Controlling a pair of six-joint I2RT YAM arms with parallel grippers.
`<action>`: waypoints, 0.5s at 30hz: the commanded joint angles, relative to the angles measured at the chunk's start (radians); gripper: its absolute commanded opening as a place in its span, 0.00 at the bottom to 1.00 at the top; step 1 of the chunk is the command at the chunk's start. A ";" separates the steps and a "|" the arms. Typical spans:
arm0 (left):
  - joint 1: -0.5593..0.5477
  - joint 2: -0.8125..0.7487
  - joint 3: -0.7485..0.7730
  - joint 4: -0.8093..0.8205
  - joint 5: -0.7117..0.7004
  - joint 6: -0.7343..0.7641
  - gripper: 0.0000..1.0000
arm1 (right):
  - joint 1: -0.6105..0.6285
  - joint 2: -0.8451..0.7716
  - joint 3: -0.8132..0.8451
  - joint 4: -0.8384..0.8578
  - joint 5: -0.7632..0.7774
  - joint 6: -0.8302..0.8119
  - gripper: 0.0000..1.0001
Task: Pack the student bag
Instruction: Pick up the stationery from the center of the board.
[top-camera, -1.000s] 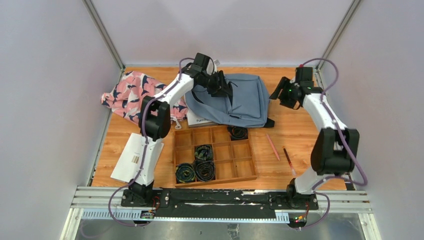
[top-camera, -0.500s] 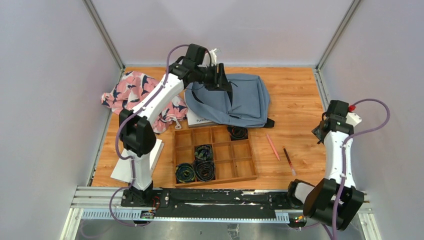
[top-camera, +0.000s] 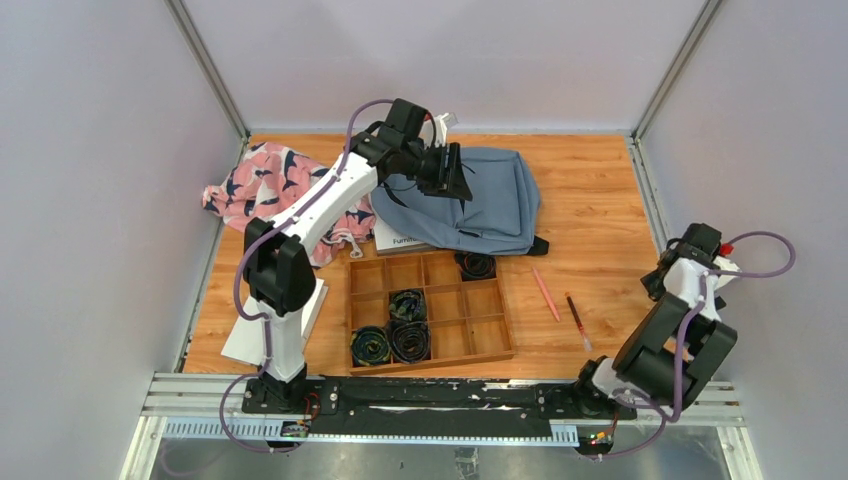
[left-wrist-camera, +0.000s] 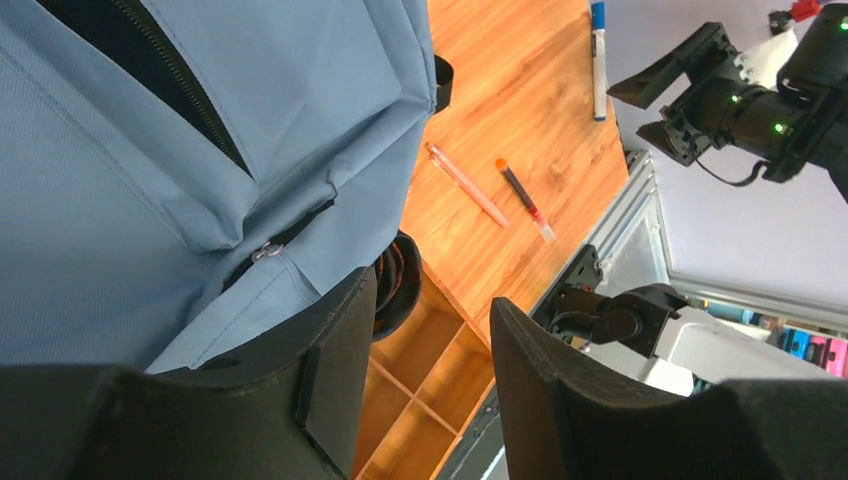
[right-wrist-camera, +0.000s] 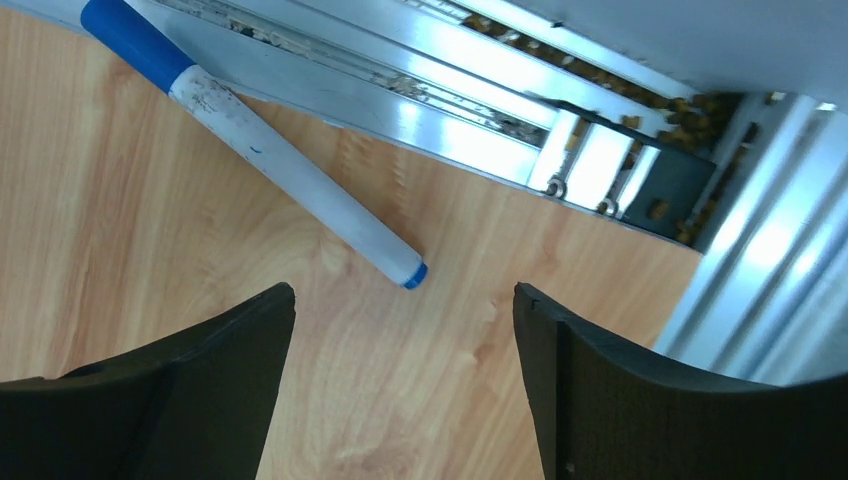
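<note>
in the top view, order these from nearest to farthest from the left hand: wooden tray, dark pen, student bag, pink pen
1. student bag, under the left hand, at the back
2. wooden tray, toward the arm bases
3. pink pen, right of the tray
4. dark pen, just right of the pink pen

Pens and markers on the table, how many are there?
3. A pink pen and a dark red pen lie right of the tray; a blue-capped white marker lies beside a metal edge rail. More may be hidden under the backpack.
</note>
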 joint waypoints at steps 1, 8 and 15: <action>-0.001 0.012 0.019 -0.018 0.002 0.016 0.52 | -0.088 0.138 0.037 0.110 -0.223 -0.065 0.84; -0.002 0.019 0.028 -0.019 0.022 0.016 0.53 | -0.152 0.302 0.043 0.192 -0.422 -0.081 0.80; -0.004 0.012 -0.021 0.006 0.026 -0.007 0.52 | -0.169 0.331 0.045 0.206 -0.461 -0.084 0.68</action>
